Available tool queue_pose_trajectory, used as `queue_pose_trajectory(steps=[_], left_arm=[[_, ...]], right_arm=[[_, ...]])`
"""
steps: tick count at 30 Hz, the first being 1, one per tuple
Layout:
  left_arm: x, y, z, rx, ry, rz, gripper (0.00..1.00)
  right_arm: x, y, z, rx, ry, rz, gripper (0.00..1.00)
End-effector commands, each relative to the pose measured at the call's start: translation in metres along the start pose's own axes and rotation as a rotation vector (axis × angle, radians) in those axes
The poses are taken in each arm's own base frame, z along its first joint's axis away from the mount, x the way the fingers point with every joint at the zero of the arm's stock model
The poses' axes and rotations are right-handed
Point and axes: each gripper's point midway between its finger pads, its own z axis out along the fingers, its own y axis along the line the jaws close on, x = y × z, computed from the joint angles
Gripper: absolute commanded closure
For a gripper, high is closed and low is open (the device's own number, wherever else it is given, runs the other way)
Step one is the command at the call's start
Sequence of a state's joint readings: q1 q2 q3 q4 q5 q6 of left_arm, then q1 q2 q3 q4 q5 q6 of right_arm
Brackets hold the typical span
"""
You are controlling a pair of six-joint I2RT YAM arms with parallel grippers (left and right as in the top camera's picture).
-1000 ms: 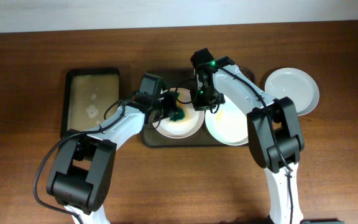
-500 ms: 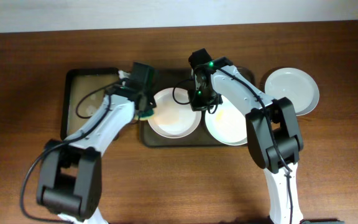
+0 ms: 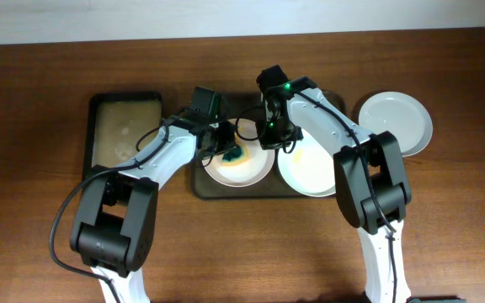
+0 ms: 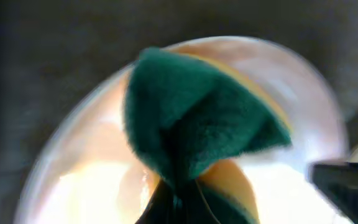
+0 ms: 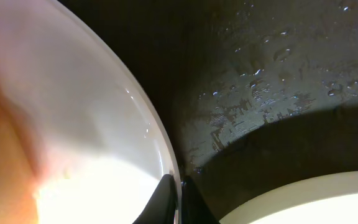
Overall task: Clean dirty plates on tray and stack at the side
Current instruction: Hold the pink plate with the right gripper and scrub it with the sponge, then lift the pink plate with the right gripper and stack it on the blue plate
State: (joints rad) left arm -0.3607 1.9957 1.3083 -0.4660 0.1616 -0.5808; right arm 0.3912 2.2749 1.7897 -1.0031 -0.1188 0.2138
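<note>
While the left gripper point(image 3: 228, 151) hung over the left plate point(image 3: 247, 172) on the tray point(image 3: 251, 192), its jaws were clamped on a folded green-and-yellow sponge point(image 4: 191, 124), green side out. Left wrist view was blurred. The sponge was down near the plate's middle, but I couldn't confirm contact. Right gripper point(image 5: 178, 191) was nearly closed, pinching the same plate's rim on its upper-right side, one finger each side of the edge. The plate had a yellowish tint inside. Second plate point(image 3: 310, 168) lay just beside it on the tray's right half; rims close or touching, couldn't tell which. The tray floor between them was wet, with droplets. Third plate point(image 3: 396, 122) sat off the tray on the table point(image 3: 40, 236), to the right. Small black tray point(image 3: 125, 96) with a beige soapy bottom sat just left of the main tray.
</note>
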Motion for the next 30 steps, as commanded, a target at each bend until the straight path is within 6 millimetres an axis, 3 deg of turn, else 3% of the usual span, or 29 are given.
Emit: queue_pose_trajectory(steps=[1,3,4,7,10,14,18,20,26,30], left_arm=[[-0.020,0.076,-0.018,-0.326,-0.091,-0.024,1.00],[-0.031,0.101,-0.048,-0.443,-0.149,-0.045,1.00],[-0.040,0.101,-0.066,-0.445,-0.193,-0.057,1.00],[-0.065,0.082,-0.134,-0.341,-0.348,-0.090,1.00],[-0.062,0.080,-0.172,-0.316,-0.390,-0.106,1.00],[-0.052,0.113,-0.181,-0.375,-0.343,-0.178,1.00],[-0.044,0.155,-0.190,-0.424,-0.294,-0.306,1.00],[-0.041,0.168,-0.193,-0.419,-0.274,-0.351,1.00],[-0.038,0.183,-0.197,-0.429,-0.259,-0.394,1.00],[-0.038,0.183,-0.197,-0.430,-0.256,-0.394,1.00]], right_arm=[[0.004,-0.019,0.011,0.071,0.022,0.020,0.96],[0.004,-0.019,0.011,0.070,0.019,0.020,0.96],[0.003,-0.019,0.011,0.069,0.017,0.019,0.96],[-0.003,-0.013,0.010,0.044,-0.005,0.015,0.96],[-0.011,-0.005,-0.011,0.018,-0.026,0.007,0.96],[-0.027,0.008,-0.077,0.056,-0.159,-0.054,0.96],[-0.036,0.008,-0.188,0.462,-0.445,-0.124,0.96],[-0.032,0.013,-0.229,0.681,-0.546,-0.206,0.96],[-0.019,0.054,-0.287,1.127,-0.630,-0.472,0.96],[-0.015,0.066,-0.301,1.227,-0.633,-0.536,0.96]])
